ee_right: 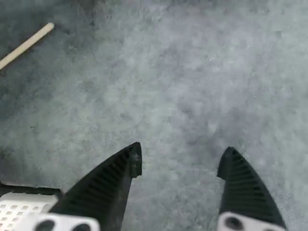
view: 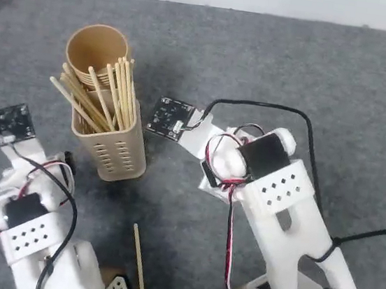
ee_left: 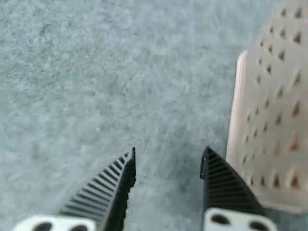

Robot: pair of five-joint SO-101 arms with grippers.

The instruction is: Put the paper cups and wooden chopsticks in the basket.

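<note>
A beige perforated basket (view: 111,148) stands upright left of the table's middle. Stacked paper cups (view: 97,49) and a bundle of wooden chopsticks (view: 105,98) stick out of its top. One loose chopstick (view: 139,265) lies on the grey mat near the front edge, between the two arms; its end (ee_right: 26,43) appears in the right wrist view. My left gripper (ee_left: 168,161) is open over bare mat, close beside the basket wall (ee_left: 274,120). My right gripper (ee_right: 183,159) is open above bare mat with nothing between its fingers, a short way from the chopstick end.
The left arm (view: 25,222) stands front left of the basket and the right arm (view: 278,197) to its right, with a black cable (view: 307,130) looping behind it. Grey mat stretches to the back and right.
</note>
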